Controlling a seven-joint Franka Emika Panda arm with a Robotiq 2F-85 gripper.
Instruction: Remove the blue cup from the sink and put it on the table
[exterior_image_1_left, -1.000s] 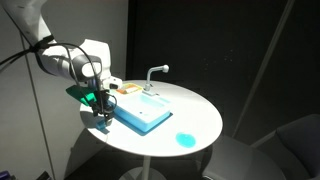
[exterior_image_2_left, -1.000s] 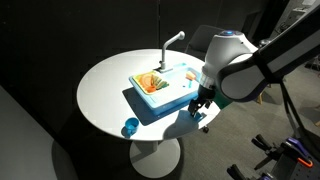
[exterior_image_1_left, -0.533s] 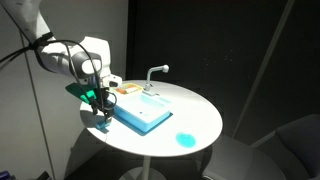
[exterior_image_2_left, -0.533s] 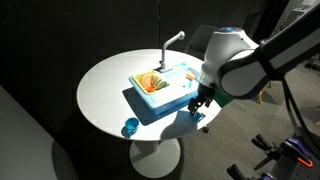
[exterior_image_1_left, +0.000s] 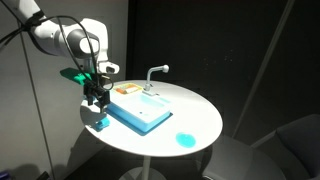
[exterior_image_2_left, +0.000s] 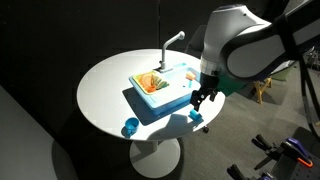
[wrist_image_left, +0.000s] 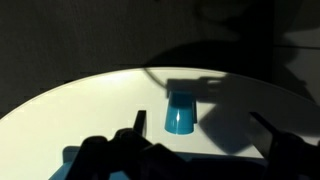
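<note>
The tiny blue cup (exterior_image_1_left: 100, 124) (exterior_image_2_left: 196, 118) lies free on its side on the white round table (exterior_image_1_left: 200, 115) (exterior_image_2_left: 105, 85), close to its edge and just beside the light-blue sink (exterior_image_1_left: 138, 108) (exterior_image_2_left: 165, 92). My gripper (exterior_image_1_left: 97, 100) (exterior_image_2_left: 200, 97) hangs open a short way above the cup, touching nothing. In the wrist view the cup (wrist_image_left: 180, 113) sits on the lit tabletop (wrist_image_left: 80, 110) in the gap between my gripper's dark fingers (wrist_image_left: 140, 120), which spread wide and hold nothing.
A white faucet (exterior_image_1_left: 155, 72) (exterior_image_2_left: 172, 40) rises at the sink's far end beside an orange patch (exterior_image_2_left: 150, 82). A flat blue disc (exterior_image_1_left: 185, 139) lies near the table's rim in an exterior view, and a small blue rounded piece (exterior_image_2_left: 130, 127) lies there too. Around the table it is dark.
My gripper has risen straight up from the cup, still open. The cup stays where it was on the table by the sink.
</note>
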